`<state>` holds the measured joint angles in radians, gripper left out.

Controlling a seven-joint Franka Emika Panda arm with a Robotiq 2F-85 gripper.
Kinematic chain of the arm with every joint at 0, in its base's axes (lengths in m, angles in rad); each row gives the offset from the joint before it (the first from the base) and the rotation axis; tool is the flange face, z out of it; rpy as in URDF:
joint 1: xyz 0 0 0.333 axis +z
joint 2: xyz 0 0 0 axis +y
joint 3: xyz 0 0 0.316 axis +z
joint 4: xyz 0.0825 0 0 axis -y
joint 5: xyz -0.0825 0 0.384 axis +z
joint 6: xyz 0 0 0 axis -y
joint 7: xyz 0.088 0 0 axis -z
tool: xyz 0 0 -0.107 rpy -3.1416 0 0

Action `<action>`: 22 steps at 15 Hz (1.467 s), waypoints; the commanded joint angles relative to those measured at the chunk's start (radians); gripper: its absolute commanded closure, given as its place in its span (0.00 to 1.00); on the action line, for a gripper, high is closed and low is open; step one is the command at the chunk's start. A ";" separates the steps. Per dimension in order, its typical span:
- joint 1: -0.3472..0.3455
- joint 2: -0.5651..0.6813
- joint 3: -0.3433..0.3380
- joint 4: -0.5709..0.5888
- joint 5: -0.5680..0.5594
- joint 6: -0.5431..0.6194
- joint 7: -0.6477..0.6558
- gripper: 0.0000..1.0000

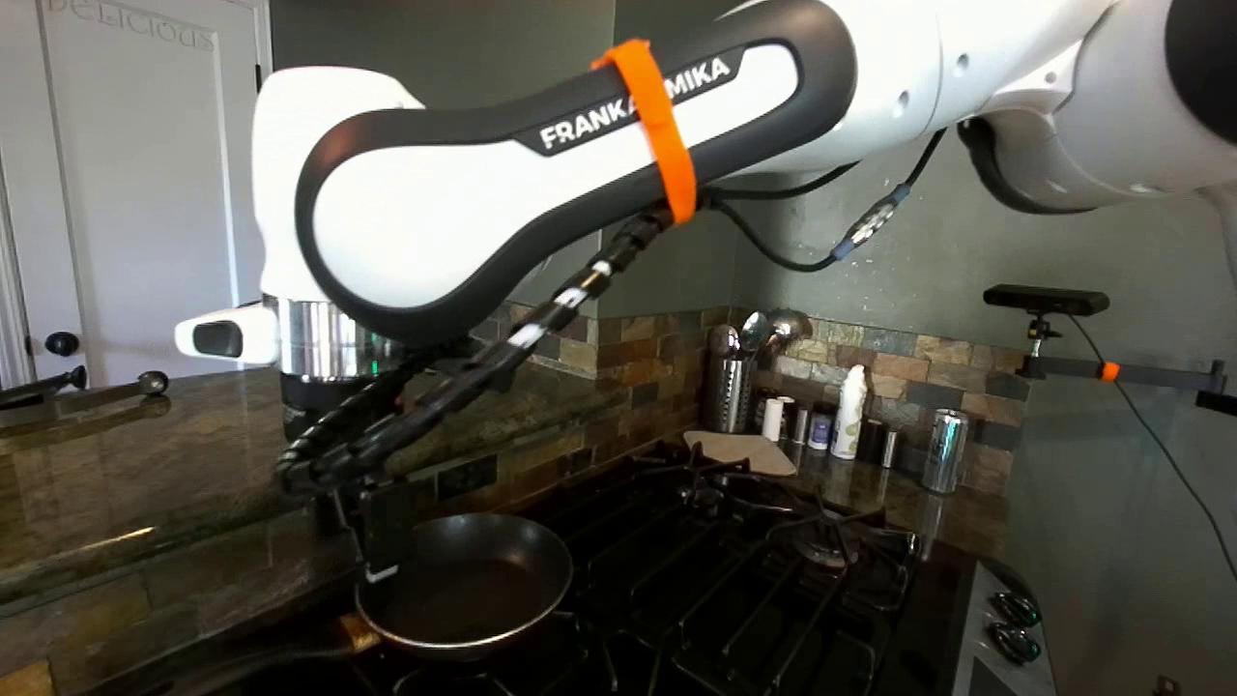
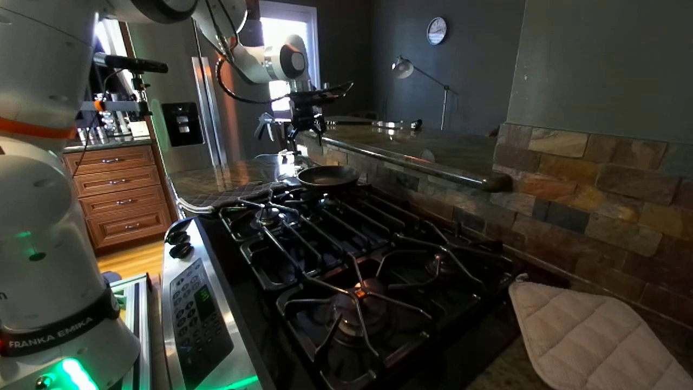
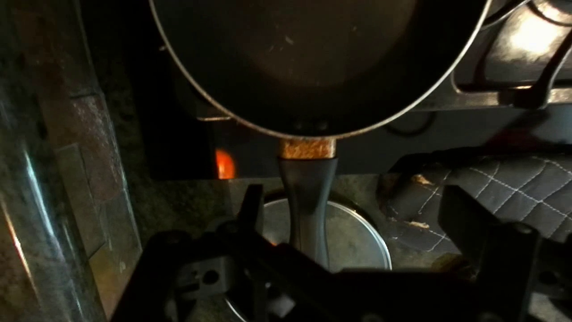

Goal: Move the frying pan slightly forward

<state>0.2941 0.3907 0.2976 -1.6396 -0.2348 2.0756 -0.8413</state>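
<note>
The frying pan (image 1: 474,585) is dark and round with a thin shiny rim. It sits on the end of the stove nearest the raised ledge, and also shows in an exterior view (image 2: 328,176). In the wrist view the pan (image 3: 313,53) fills the top, and its dark handle (image 3: 308,192) points down toward my gripper (image 3: 353,199). My gripper is open, with its fingers wide apart. The handle appears between them, closer to the left finger, with no contact visible. In an exterior view the gripper (image 2: 307,138) points down, above the pan's level. The handle's end is hidden behind the gripper.
A round glass lid (image 3: 357,237) lies below the handle. A dark quilted mitt (image 3: 491,192) lies to its right in the wrist view. A raised stone ledge (image 2: 411,157) runs beside the pan. Stove grates (image 2: 325,254), a light pot holder (image 2: 595,336) and a steel canister (image 1: 945,451) also stand around.
</note>
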 commanded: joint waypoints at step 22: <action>-0.089 -0.632 -0.110 -0.654 0.051 0.232 0.501 0.00</action>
<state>0.2021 -0.1946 0.1983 -2.2272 -0.1866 2.2301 -0.3712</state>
